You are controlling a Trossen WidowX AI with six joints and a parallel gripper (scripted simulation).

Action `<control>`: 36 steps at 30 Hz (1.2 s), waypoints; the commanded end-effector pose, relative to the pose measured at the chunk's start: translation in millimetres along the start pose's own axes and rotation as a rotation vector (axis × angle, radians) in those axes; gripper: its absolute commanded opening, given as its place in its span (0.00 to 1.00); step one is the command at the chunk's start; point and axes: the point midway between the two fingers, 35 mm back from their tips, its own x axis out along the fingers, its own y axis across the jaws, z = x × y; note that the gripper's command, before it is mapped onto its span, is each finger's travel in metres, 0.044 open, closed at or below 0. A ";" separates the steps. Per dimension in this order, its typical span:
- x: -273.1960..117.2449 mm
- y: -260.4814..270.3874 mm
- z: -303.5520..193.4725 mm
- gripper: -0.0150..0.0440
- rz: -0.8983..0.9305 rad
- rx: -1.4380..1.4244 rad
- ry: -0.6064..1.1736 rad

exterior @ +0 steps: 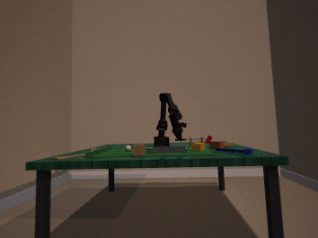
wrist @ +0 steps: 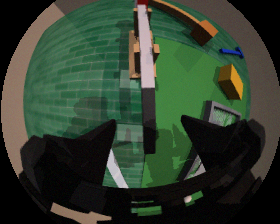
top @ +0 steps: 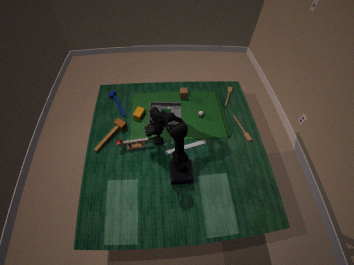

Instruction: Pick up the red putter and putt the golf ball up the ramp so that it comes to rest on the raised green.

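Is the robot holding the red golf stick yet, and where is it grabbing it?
No, nothing is held. The gripper has its jaws wide open above the red putter, which lies on its stand, not touched.

Dim beige walls (exterior: pixel 135 50) surround a dark-legged table (exterior: pixel 43 198) on brown floor (exterior: pixel 153 212).

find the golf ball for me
In the top view the golf ball sits on the light green patch, right of the arm, below the brown block.
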 end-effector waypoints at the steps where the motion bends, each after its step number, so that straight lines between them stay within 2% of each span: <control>1: 7.9 2.1 -3.8 1.00 0.010 0.010 0.008; 20: 24.1 2.7 -8.4 1.00 0.010 0.011 0.008; 36: 21.3 1.2 -6.2 0.29 0.004 0.001 0.001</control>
